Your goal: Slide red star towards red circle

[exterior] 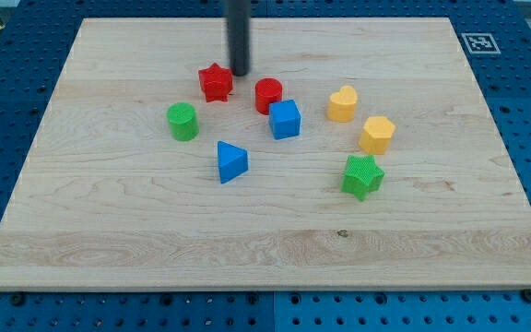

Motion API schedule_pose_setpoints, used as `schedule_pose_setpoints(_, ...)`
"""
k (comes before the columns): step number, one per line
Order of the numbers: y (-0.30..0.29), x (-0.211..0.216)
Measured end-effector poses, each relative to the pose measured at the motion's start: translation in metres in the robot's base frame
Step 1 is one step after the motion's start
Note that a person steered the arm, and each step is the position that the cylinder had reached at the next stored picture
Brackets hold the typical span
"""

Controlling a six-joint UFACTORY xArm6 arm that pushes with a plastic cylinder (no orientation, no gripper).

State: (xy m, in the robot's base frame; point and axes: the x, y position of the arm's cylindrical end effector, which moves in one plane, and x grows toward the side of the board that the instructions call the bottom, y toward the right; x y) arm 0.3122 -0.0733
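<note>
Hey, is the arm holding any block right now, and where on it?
Nothing is held. My tip stands just right of the red star, between it and the red circle.

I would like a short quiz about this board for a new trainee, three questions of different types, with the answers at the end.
1. True or false: my tip stands between the red star and the red circle, nearer the view's top.
2. Which block touches the red circle? A) green cylinder B) blue cube C) green star
3. Fill in: the blue triangle lies toward the view's ____ from the red star.

Key: 1 true; 2 B; 3 bottom.
</note>
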Motion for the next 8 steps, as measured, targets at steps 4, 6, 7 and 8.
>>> schedule_pose_setpoints(4,-0.121,0.023)
schedule_pose_setpoints(6,-0.064,0.038)
schedule_pose_setpoints(7,-0.032,0.039)
schedule_pose_setpoints(8,-0.009,0.039)
